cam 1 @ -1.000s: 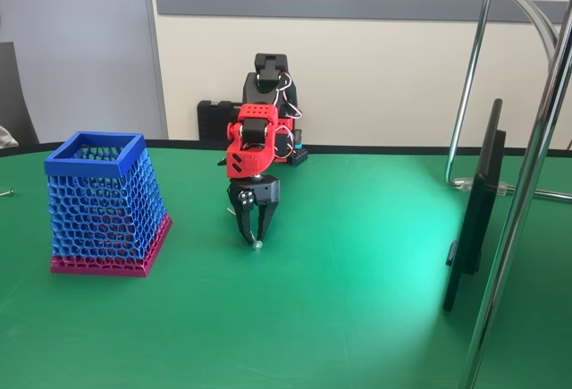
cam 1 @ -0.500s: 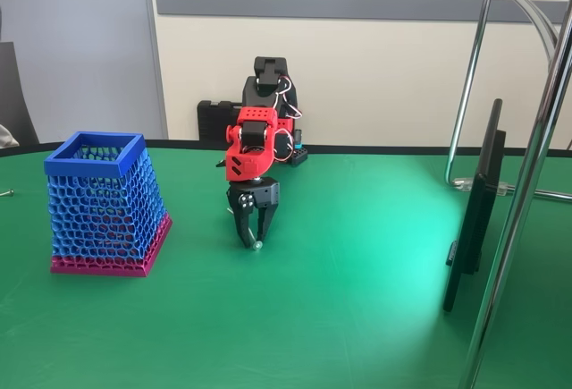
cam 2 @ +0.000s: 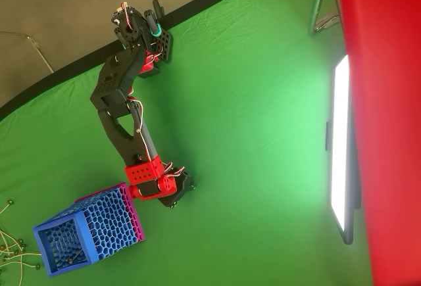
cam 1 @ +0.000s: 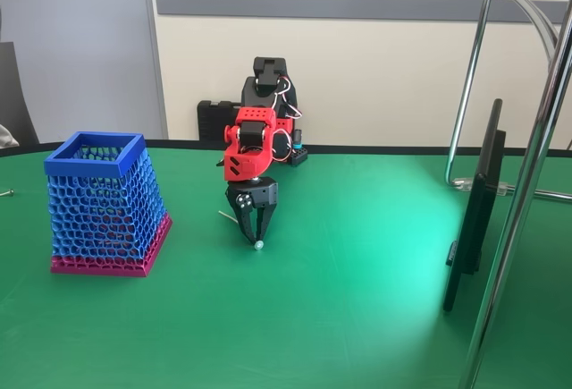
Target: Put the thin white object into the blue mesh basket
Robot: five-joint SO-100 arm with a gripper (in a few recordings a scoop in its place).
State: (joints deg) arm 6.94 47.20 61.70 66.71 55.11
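Note:
The blue mesh basket (cam 1: 105, 203) stands on the green table at the left, with a pink base band; the overhead view has it at the lower left (cam 2: 89, 235). The red and black arm reaches down to the basket's right. Its gripper (cam 1: 254, 233) points at the mat, jaws shut on the thin white object (cam 1: 230, 218). That stick slants from the upper left of the fingers down to its small round knob by the fingertips, close to the mat. From overhead the gripper (cam 2: 179, 197) sits just right of the basket, and the stick is hidden under it.
A dark flat screen (cam 1: 474, 215) stands edge-on at the right beside chrome stand poles (cam 1: 527, 183). A black box (cam 1: 214, 121) sits behind the arm's base. A small metal bit (cam 1: 5, 193) lies at the far left edge. Thin wires (cam 2: 10, 243) lie left of the basket.
The jaws have narrowed onto the stick. The stick's free end now shows slanting out to the left of the fingers. The arm has shifted only slightly.

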